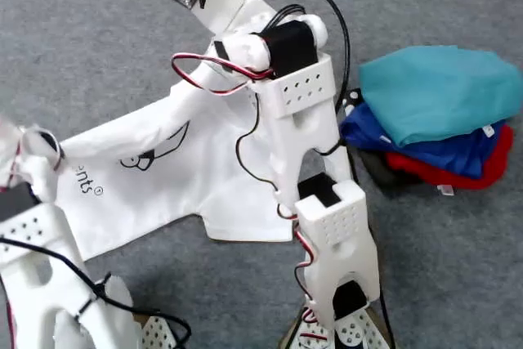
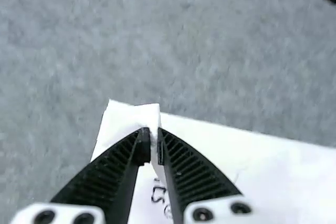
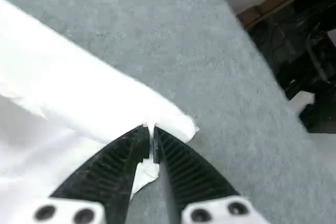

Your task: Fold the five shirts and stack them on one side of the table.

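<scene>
Firstly, the table [image 1: 90, 55] is covered with a grey, felt-like surface. Beyond its far edge a wooden board [image 3: 268, 3] and a dark floor with cables can be seen. The white shirt [image 1: 212, 185], with dark print on it, lies partly flat from the middle of the table toward the left.

The left gripper [image 2: 150, 142] is clenched on a corner of this shirt at the left side, and the white cloth is squeezed between its black ribbed fingers [image 2: 121, 166]. The right gripper [image 3: 149, 141] grasps a far edge of the same shirt, with the cloth pinched at its tips.

On the right side of the table folded shirts are stacked. The teal shirt [image 1: 441, 87] is on top, the blue shirt [image 1: 409, 143] is under it, then comes the red shirt [image 1: 486, 165], and a dark garment [image 1: 380, 171] is at the bottom.
</scene>
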Robot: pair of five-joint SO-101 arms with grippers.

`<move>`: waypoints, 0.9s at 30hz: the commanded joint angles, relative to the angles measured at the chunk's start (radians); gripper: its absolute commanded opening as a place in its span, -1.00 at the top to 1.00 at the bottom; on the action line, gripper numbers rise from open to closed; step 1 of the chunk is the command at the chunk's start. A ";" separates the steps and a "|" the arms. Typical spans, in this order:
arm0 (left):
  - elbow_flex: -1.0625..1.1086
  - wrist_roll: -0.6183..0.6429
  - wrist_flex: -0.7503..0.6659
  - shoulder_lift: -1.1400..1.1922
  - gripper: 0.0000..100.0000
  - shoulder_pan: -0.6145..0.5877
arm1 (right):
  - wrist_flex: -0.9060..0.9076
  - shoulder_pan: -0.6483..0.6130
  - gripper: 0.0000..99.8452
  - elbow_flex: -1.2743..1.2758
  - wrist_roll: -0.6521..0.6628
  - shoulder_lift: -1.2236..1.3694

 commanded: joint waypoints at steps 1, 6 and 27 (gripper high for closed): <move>0.041 -0.029 0.046 -0.119 0.96 -0.032 | 0.017 -0.030 1.00 0.139 0.005 -0.102; 0.078 -0.068 0.210 -0.283 0.96 -0.028 | 0.009 -0.045 1.00 0.400 0.006 -0.283; 0.163 -0.121 0.477 -0.452 0.96 -0.037 | -0.583 -0.067 1.00 1.873 0.014 -1.121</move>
